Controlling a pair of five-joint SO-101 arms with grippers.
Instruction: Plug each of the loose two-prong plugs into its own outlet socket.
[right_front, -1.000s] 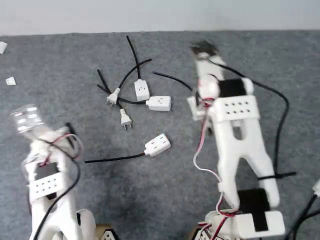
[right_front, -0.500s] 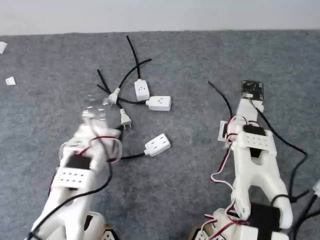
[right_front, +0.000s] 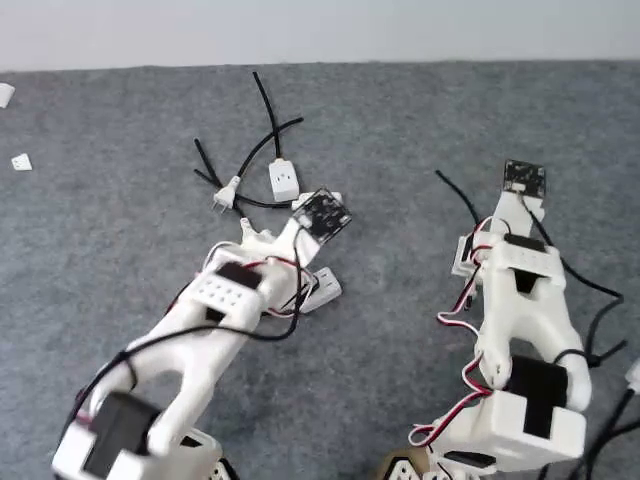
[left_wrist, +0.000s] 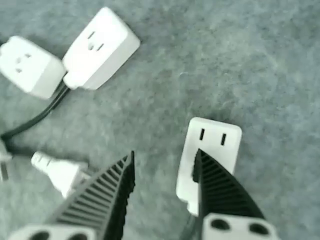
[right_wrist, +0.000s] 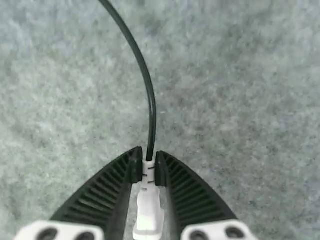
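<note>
Now right gripper (right_wrist: 148, 152) clamps a plug (right_wrist: 148, 207); left gripper (left_wrist: 164, 155) gapes above outlet socket (left_wrist: 215, 136)

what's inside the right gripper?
A white plug, pinched at its neck by the right gripper; its black cord leads away. Its prongs are covered.

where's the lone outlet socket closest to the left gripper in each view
high view: the lone socket lies mid-picture, half tucked under the left arm.
left wrist view: it lies slots up beside the open left gripper, with one finger overlapping its edge.
right wrist view: here the right gripper is shut on a plug with a black cord.
shared landmark: the grey carpet under everything.
</note>
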